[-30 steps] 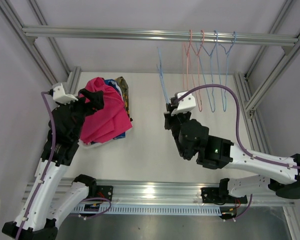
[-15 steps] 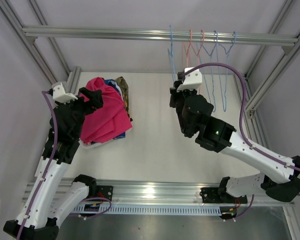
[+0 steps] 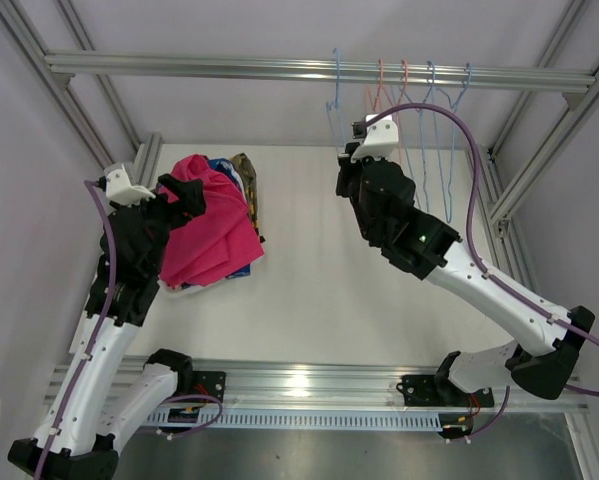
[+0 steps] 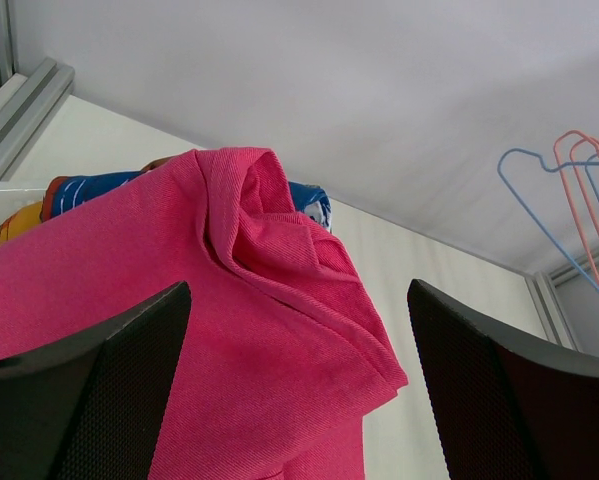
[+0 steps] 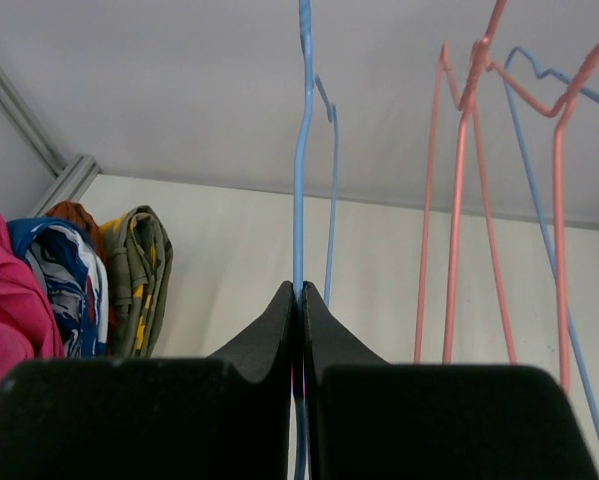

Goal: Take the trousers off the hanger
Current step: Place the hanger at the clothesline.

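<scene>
The trousers lie in a pile at the table's left. The magenta pink pair (image 3: 214, 235) is on top, with the blue-and-white pair (image 3: 222, 168) and the yellow-and-dark camouflage pair (image 3: 247, 175) behind it. My left gripper (image 3: 184, 195) is open just above the pink pair (image 4: 249, 330) and holds nothing. My right gripper (image 3: 351, 160) is shut on the wire of an empty light-blue hanger (image 5: 302, 150) and holds it up, with its hook (image 3: 334, 60) at the top rail. In the right wrist view the camouflage pair (image 5: 134, 270), the blue-and-white pair (image 5: 64, 280) and an orange pair (image 5: 74, 212) show at the left.
An aluminium rail (image 3: 229, 68) crosses the back. Two pink hangers (image 3: 384, 85) and two blue hangers (image 3: 449, 90) hang empty on it to the right of the held one. Frame posts stand at both sides of the table.
My right gripper has lifted the light-blue hanger from low over the table up and back to the rail. The left arm and the pile have not moved.
</scene>
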Controlling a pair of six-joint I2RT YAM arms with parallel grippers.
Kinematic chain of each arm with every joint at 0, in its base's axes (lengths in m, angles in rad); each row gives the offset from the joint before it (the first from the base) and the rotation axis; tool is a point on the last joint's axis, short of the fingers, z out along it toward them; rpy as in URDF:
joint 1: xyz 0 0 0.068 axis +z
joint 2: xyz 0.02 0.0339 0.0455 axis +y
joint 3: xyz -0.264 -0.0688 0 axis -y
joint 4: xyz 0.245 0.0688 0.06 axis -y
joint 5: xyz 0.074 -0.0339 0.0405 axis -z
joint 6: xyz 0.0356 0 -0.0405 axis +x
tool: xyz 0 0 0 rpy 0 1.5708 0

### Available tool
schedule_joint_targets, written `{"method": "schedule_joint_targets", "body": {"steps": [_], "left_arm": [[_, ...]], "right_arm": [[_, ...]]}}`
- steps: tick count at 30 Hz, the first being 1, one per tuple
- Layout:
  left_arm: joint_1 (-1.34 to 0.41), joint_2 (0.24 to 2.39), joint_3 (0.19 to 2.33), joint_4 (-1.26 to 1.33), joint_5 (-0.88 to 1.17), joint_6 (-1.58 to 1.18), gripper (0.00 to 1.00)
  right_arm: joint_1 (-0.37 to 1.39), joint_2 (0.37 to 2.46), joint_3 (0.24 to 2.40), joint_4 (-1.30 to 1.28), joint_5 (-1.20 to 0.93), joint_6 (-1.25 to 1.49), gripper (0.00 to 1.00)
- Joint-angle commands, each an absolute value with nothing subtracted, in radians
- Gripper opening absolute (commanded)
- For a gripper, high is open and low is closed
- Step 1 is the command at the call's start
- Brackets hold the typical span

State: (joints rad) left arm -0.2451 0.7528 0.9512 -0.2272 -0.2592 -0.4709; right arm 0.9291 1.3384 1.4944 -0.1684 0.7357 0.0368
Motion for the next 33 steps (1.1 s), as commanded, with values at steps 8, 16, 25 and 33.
{"method": "schedule_joint_targets", "body": {"steps": [8,16,25,33], "left_arm": [[-0.232,0.753,0.950,-0.210,-0.250,-0.482,0.93],[-0.232,0.755,0.951,-0.212,-0.242,-0.486,0.93],[-0.232,0.762,0.950,-0.213,-0.239,-0.486,0.93],[-0.232,0.773,0.953,-0.215,-0.224,-0.486,0.93]], "right_arm": [[0.894,1.328,1.425,-0.147,0.655,0.143,0.00],[0.893,1.266,1.276,-0.117,0.641,0.202,0.27],[0.946,1.194,1.121,-0.101,0.633,0.256,0.51],[1.204,1.105,1.112,-0.185,0.802,0.203,0.58]]}}
